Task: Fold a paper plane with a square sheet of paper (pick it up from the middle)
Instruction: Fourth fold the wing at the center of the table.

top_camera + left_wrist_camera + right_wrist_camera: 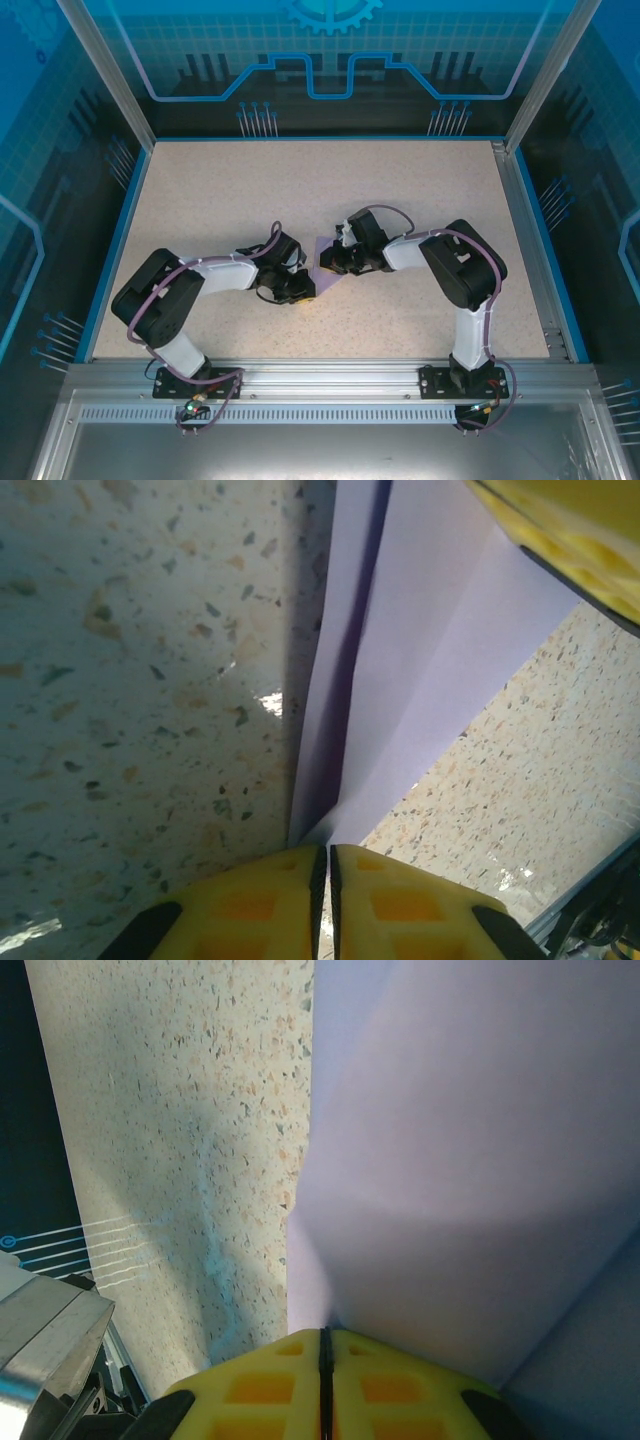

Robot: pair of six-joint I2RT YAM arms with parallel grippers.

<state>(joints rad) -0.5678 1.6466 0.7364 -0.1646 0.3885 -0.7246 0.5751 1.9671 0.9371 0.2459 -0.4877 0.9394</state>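
The square sheet of paper (325, 247), pale purple, lies on the table between my two grippers at mid-table. In the left wrist view the paper (440, 660) shows a long crease with folded layers, and its lower corner runs down into my left gripper (327, 848), whose yellow fingers are shut on it with only a thin slit between them. My right gripper (323, 1332) is shut on another edge of the paper (470, 1160), which fans up from its jaws. A yellow finger (575, 540) of the right gripper shows at the paper's far end. I cannot tell whether this has the paper plane's pointed shape.
The speckled table (250, 190) has a blue rim and enclosure walls on three sides. An aluminium rail (330, 375) carrying both arm bases runs along the near edge, and it also appears as the rail (50, 1360) low on the left. Both forearms lie low around the paper.
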